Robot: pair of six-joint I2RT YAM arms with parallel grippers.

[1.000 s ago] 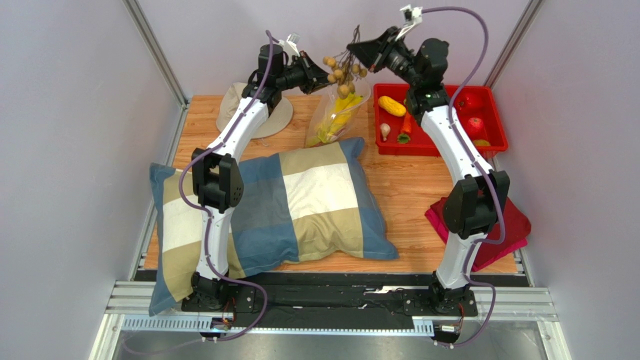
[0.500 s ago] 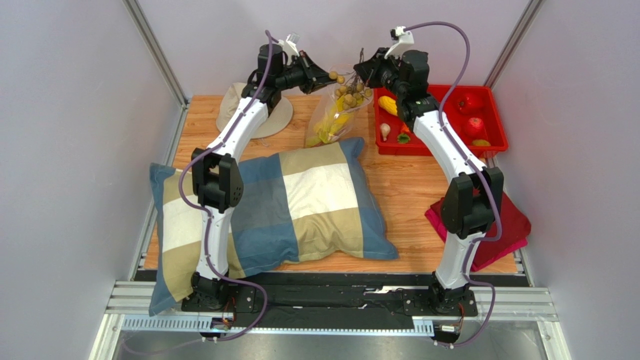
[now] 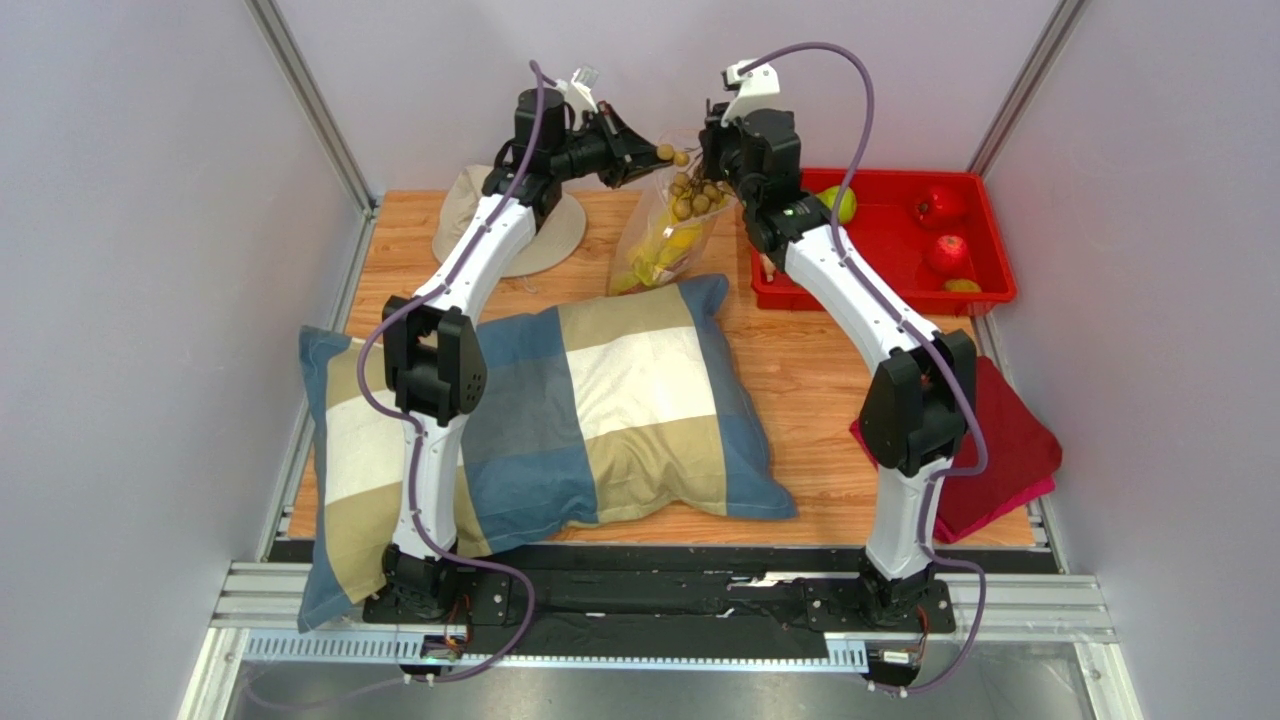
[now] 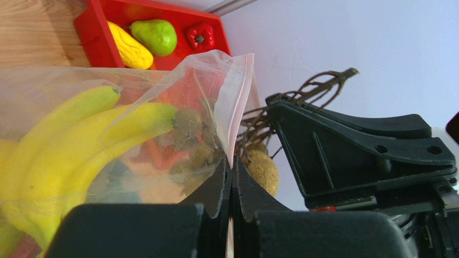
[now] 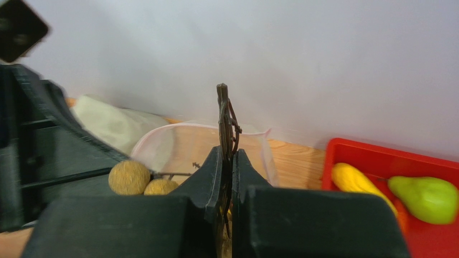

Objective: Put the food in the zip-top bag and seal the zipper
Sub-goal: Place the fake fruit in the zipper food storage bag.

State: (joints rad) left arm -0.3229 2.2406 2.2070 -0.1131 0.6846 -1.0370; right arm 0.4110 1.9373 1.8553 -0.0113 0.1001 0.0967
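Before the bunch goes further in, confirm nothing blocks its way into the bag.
The left end effector's fingers block two of its fruits. The right end effector holds the tan bunch at the zip-top bag's open mouth, whose rim the left end effector pinches; only bananas lie deeper inside.

Bag [image 3: 649,248] stands far centre, bananas [image 4: 81,134] inside it. Hat [image 3: 458,218] lies to its left, tray [image 3: 894,240] to its right. Bunch [image 3: 694,195] hangs partly inside the bag's mouth, between left gripper [image 4: 230,166] and right gripper [image 5: 226,153]. Pillow [image 3: 631,405] sits near-left, before the bag; cloth [image 3: 1022,443] near-right.
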